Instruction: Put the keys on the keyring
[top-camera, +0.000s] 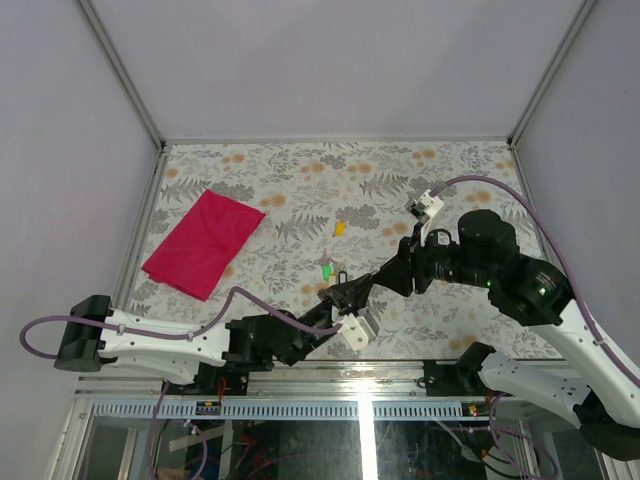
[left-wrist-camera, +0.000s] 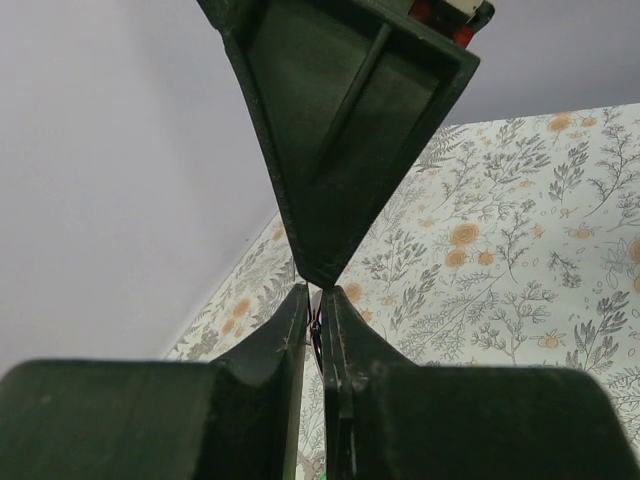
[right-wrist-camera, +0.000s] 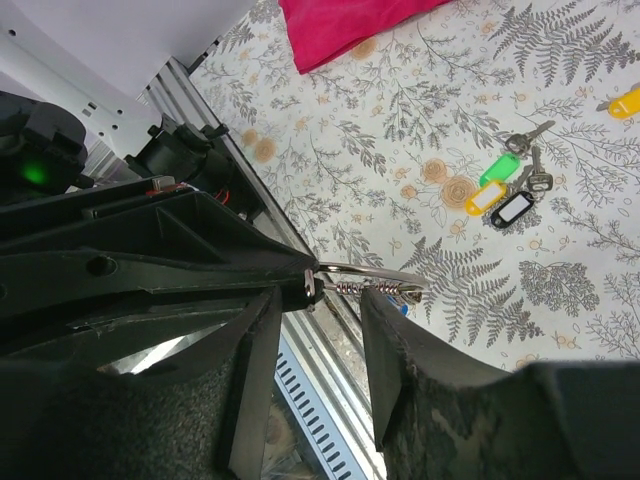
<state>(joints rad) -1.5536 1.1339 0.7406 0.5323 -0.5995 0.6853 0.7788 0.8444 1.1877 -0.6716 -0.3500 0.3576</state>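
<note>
A floral-patterned table (top-camera: 290, 175) sits inside pale grey walls. At its left lies a red cloth (top-camera: 205, 243). Near the front middle the left gripper (left-wrist-camera: 317, 300) has its fingers pressed together on the keyring (right-wrist-camera: 365, 272) — a thin wire loop jutting past its tip. The right gripper (right-wrist-camera: 322, 305) meets it tip to tip, fingers spread, the ring just above the gap. Beyond them the keys (right-wrist-camera: 505, 190) lie on the table — green, yellow and black tags bunched — with one yellow-tagged key (top-camera: 340, 228) farther back, apart.

cloth (top-camera: 205, 242) left, keys (top-camera: 328, 270) centre — keyring (right-wrist-camera: 365, 270) nearer
</note>
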